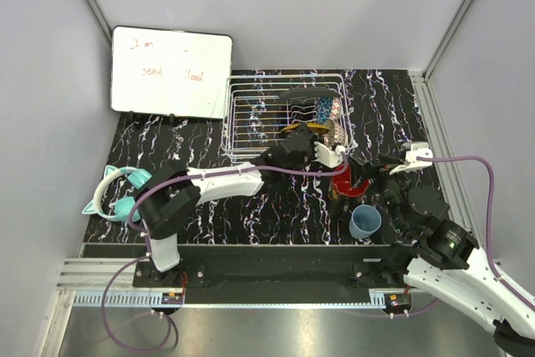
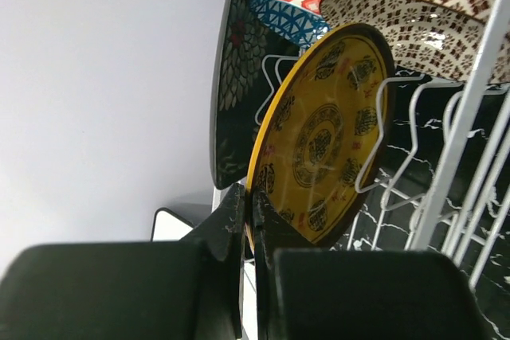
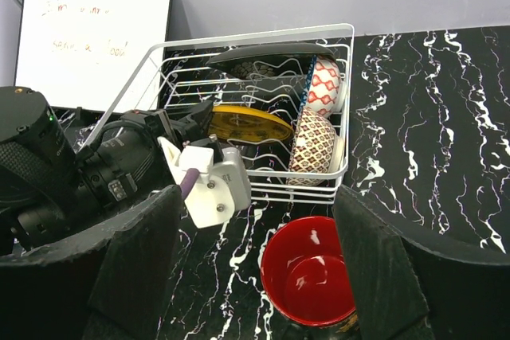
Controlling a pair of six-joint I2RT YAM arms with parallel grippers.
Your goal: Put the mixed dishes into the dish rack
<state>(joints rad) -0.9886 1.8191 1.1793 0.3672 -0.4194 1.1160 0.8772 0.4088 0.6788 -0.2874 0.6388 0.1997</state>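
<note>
The left gripper point(image 2: 249, 206) is closed on the lower rim of the yellow round plate point(image 2: 323, 137), pinching the edge between its two fingers. The plate stands on edge, tilted, among the prongs of the dish rack point(image 2: 470, 117), which sits at the middle of the far edge of the black marbled table point(image 1: 251, 215). Behind the yellow plate in the rack stands the dark rectangular floral plate point(image 2: 235, 77). The blue patterned bowl point(image 2: 291, 5) and the beige patterned bowl point(image 2: 422, 5) rest on their sides along the rack's right end.

The right gripper point(image 3: 256, 205) is spread wide and holds nothing. It hangs over the black mug with red inside point(image 3: 309, 272), which stands upright just outside the rack's near right corner. The light-blue cup point(image 1: 365, 221) stands upright near the table's near edge, right of centre. Teal cat-ear headphones point(image 1: 117, 194) lie at the left edge, and a whiteboard point(image 1: 171, 71) sits at the far left corner.
</note>
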